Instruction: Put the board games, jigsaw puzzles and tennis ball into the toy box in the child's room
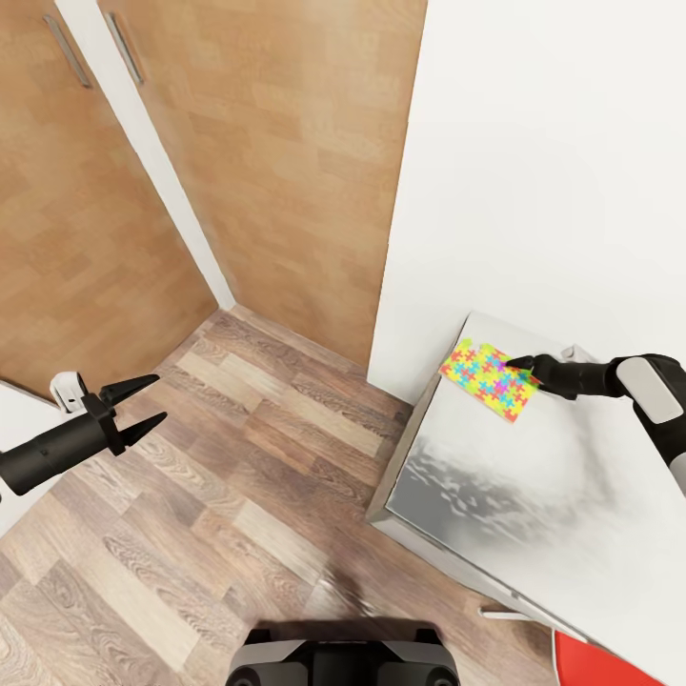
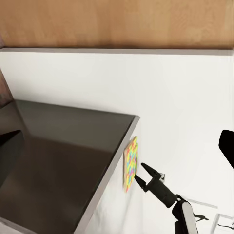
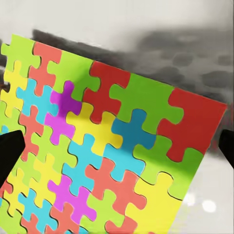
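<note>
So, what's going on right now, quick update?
Right tool at the jigsaw puzzle on the table, grip unclear. Left tool open, empty, over floor. Nothing blocking.

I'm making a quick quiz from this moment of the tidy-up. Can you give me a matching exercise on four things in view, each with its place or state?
Things:
1. jigsaw puzzle
2. left end effector
3. right end effector
4. table

Places or states:
A. open, above the wood floor
B. at the puzzle's edge
C. pale marbled top, against the white wall
D. flat near the table's far corner

Pairs: 1-D, 2-A, 3-B, 4-C
</note>
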